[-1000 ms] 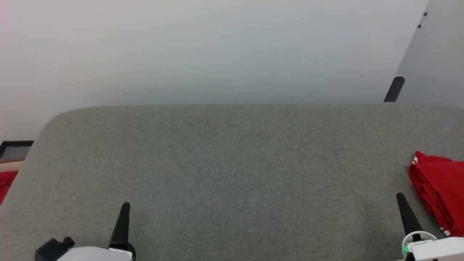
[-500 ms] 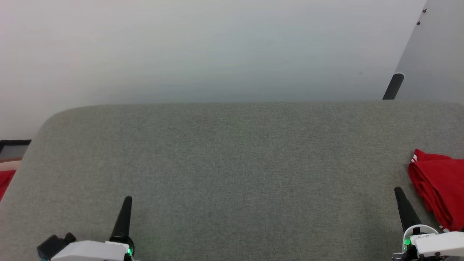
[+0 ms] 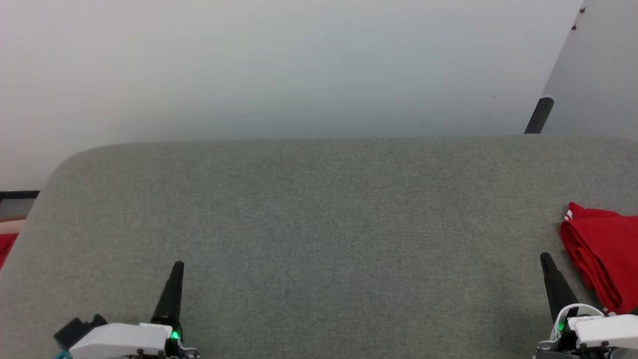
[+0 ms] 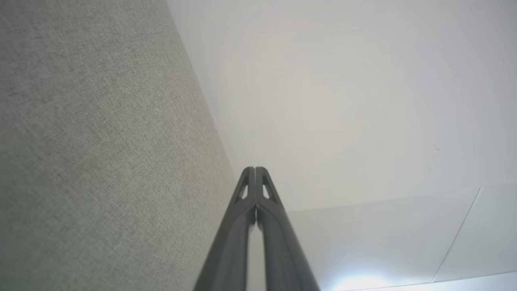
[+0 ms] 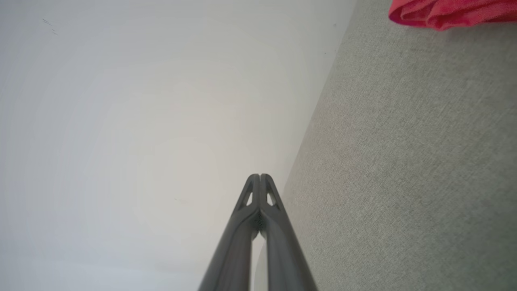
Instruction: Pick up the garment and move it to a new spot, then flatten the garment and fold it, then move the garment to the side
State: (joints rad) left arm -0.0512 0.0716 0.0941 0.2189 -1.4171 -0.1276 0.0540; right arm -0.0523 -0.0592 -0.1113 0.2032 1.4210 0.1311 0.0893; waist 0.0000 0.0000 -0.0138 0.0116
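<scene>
The garment [image 3: 605,254] lies folded in a red bundle at the right edge of the grey table [image 3: 319,224], a bit of striped trim showing at its far corner. Its red folds [image 5: 448,12] also appear at the top right of the right wrist view. My right gripper [image 3: 547,259] is at the lower right, just left of the garment and apart from it, fingers pressed together and holding nothing [image 5: 259,176]. My left gripper [image 3: 178,266] is at the lower left over bare table, also shut and holding nothing [image 4: 255,169].
A dark leg or post [image 3: 537,115] rises behind the table's far right edge. A red cloth [image 3: 6,247] and a dark-framed object [image 3: 17,195] sit beyond the table's left edge. A pale wall stands behind the table.
The camera has shifted a little, so the table's far edge and the garment sit higher in the picture. Both grippers show slightly further up, still shut.
</scene>
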